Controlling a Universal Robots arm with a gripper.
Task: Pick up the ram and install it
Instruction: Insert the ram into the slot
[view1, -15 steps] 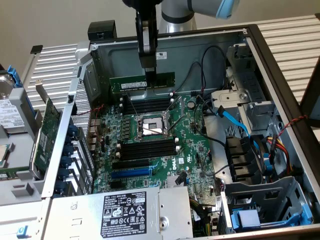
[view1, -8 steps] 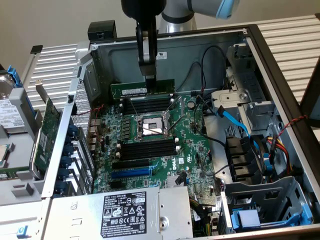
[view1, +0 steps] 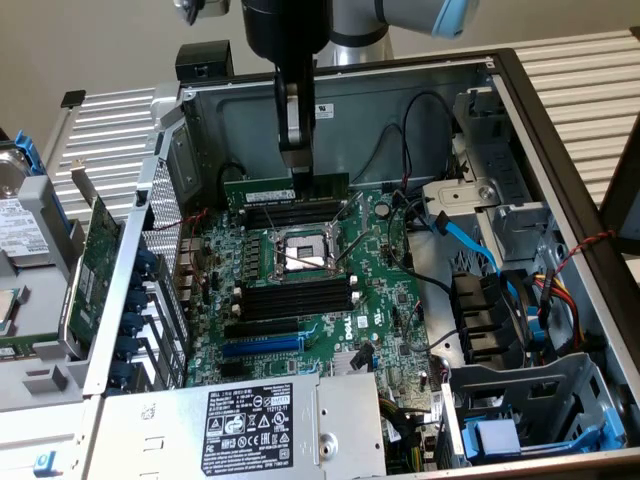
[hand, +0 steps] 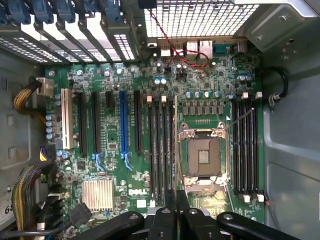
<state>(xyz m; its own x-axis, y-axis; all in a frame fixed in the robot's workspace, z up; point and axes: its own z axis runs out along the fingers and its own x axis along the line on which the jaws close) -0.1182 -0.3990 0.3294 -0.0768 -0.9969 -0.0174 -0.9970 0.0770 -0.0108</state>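
The ram (view1: 262, 184) is hanging edge-down inside the open computer case (view1: 400, 105) with its long side running level. The gripper (hand: 176, 200) is pinching it from above, near the middle of its top edge, with the fingers pressed against both faces. In the wrist view the stick is appearing edge-on as a thin line running out from between the fingers. That line is lying along the side of the CPU socket (hand: 202, 157) that faces the nearer bank of black slots (hand: 161, 150). The stick is riding clear above the motherboard (view1: 385, 300) and is not seated in any slot. In the exterior view it is showing in front of the second bank of slots (view1: 290, 213), which is lying on the other side of the socket. Farther out across the board, a blue slot (hand: 123, 120) is standing among the long expansion slots, and a silver heatsink (hand: 97, 194) is sitting beside them. The rear ports (hand: 192, 48) are lining the board's edge under the perforated case wall. A power supply (view1: 250, 420) with a black label is filling the case's near corner in the exterior view, and a blue cable (view1: 465, 235) is curving past the drive bays. Outside the case, on the exterior view's left, a green expansion card (view1: 95, 265) is leaning against the case wall.
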